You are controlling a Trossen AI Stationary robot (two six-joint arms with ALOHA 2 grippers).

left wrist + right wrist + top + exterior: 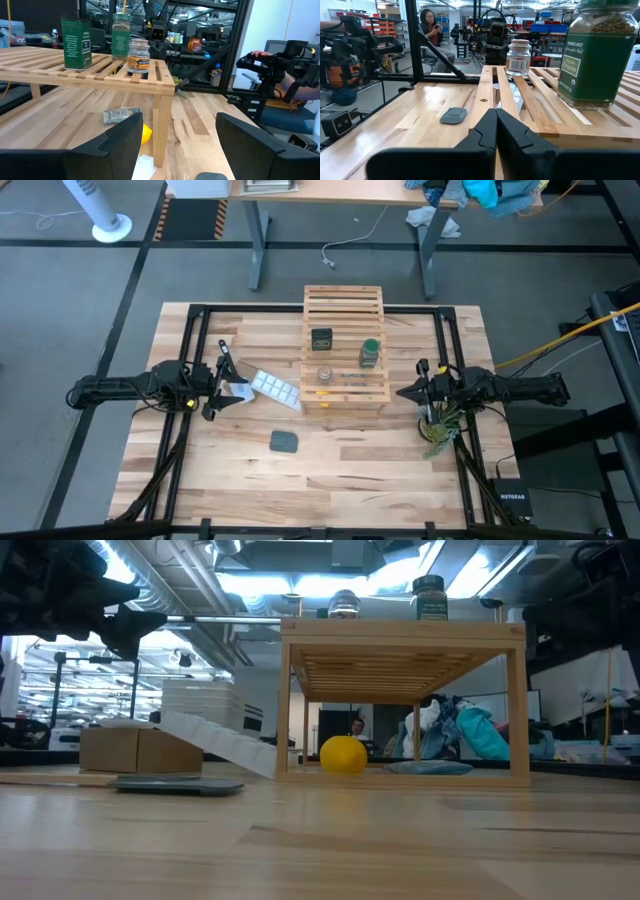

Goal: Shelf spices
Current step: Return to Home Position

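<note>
The light wooden slatted shelf (345,305) stands at the table's middle. On its slats, each on its base, stand three spices: the dark boxy one (322,338) (76,43), the green-lidded jar (370,353) (597,55) and the tiny clear jar (325,374) (138,56). My left gripper (222,385) (177,130) hovers left of the shelf, open and empty. My right gripper (403,393) (496,117) hovers just right of the shelf at about slat height, shut on nothing.
A white ice-cube tray (273,388) leans by the shelf's left side, near a small cardboard box (135,750). A flat dark pad (285,441) lies nearer the front. A yellow ball (343,754) sits under the shelf. A green leafy bunch (440,430) lies below the right arm.
</note>
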